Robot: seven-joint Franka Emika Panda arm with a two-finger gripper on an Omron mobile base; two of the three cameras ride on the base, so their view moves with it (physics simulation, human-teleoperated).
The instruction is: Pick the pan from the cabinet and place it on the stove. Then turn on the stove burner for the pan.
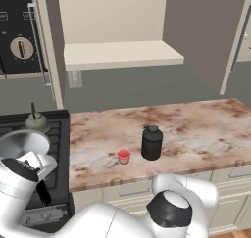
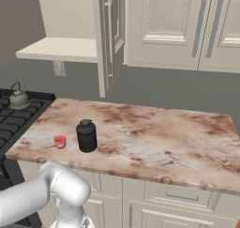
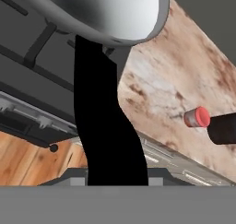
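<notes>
Hand view shows my hand [image 3: 117, 174] clamped on the shallow silver-grey metal pan's [image 1: 23, 144] black handle above the black gas stove [image 1: 56, 129]; setting down and burner remain.

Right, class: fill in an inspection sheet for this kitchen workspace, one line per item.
Surface: brown-mottled stone counter, nothing spilled.
Job's things: pan held over the stove by its black handle; cabinet open.
Clutter: kettle at the back of the stove; black jar and small red cup close together on the counter.
Grippers: claw shut on the pan's handle.
Cables: nothing seen.
Surroundings: drawers under the counter; outlet on the wall.
</notes>
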